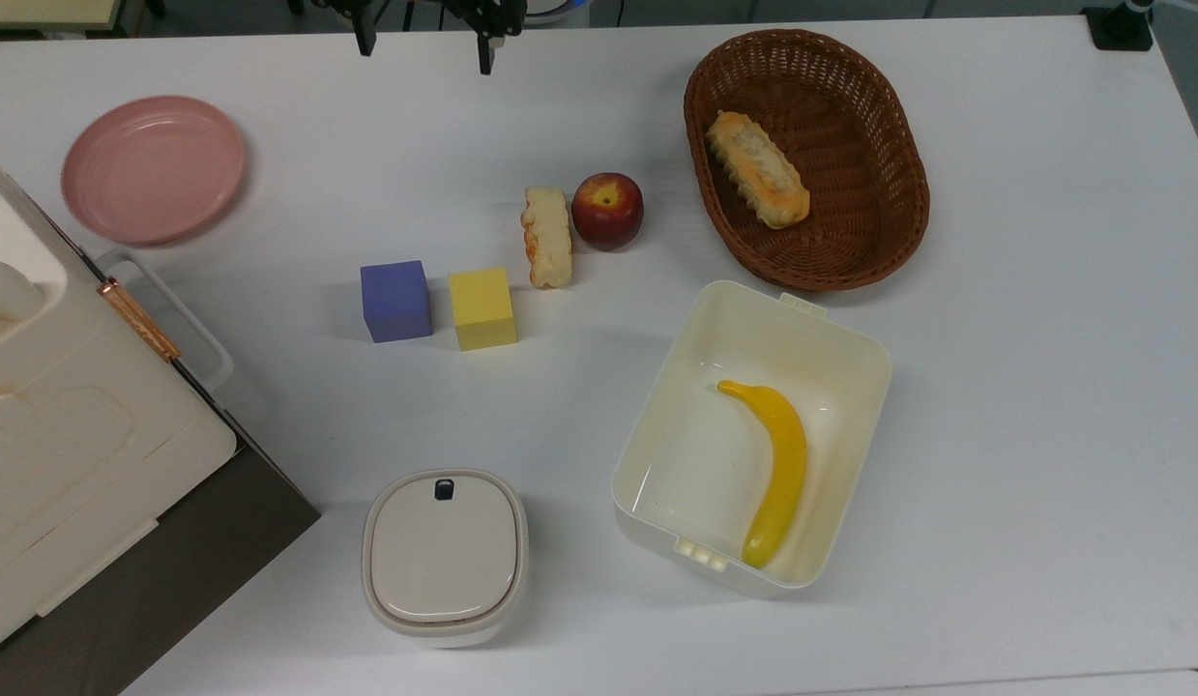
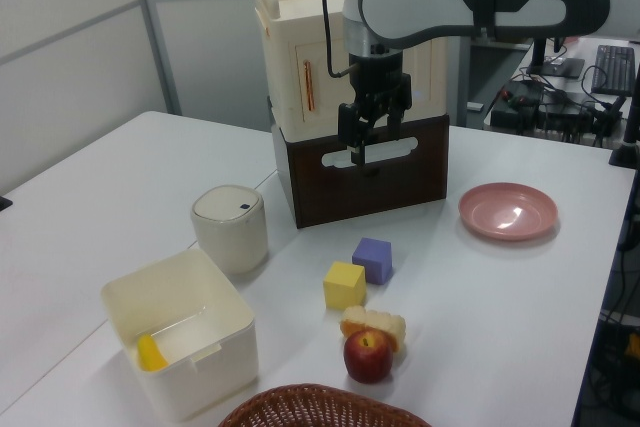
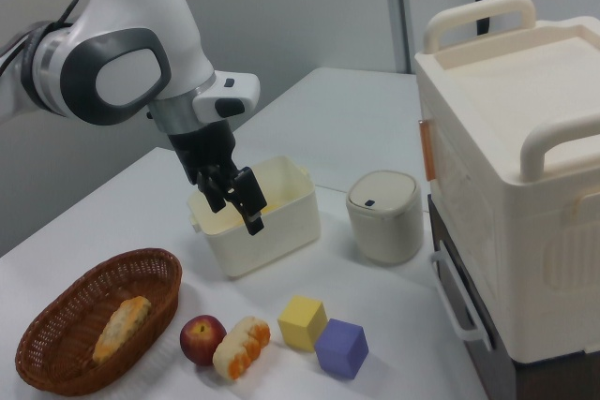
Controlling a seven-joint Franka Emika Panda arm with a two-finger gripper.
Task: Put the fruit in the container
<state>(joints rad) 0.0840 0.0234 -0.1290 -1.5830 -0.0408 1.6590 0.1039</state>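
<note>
The dark-red fruit (image 1: 607,210) with a yellowish stem patch rests on the white table, between a bread stick and the wicker basket; it also shows in the left view (image 2: 369,355) and the right view (image 3: 202,339). The cream-white rectangular tub (image 1: 697,454) stands nearer the top view's bottom, with a yellow banana (image 1: 782,464) lying inside. My gripper (image 1: 425,43) hangs open and empty at the top view's upper edge, well above the table and far from the fruit. It also appears in the left view (image 2: 362,145) and right view (image 3: 236,208).
A bread stick (image 1: 547,237) touches the fruit's left side in the top view. A yellow cube (image 1: 482,307) and a purple cube (image 1: 395,301) sit nearby. The wicker basket (image 1: 879,222) holds a pastry. A pink plate (image 1: 154,169), a lidded white box (image 1: 445,556) and a big cream case (image 1: 67,416) stand at the top view's left.
</note>
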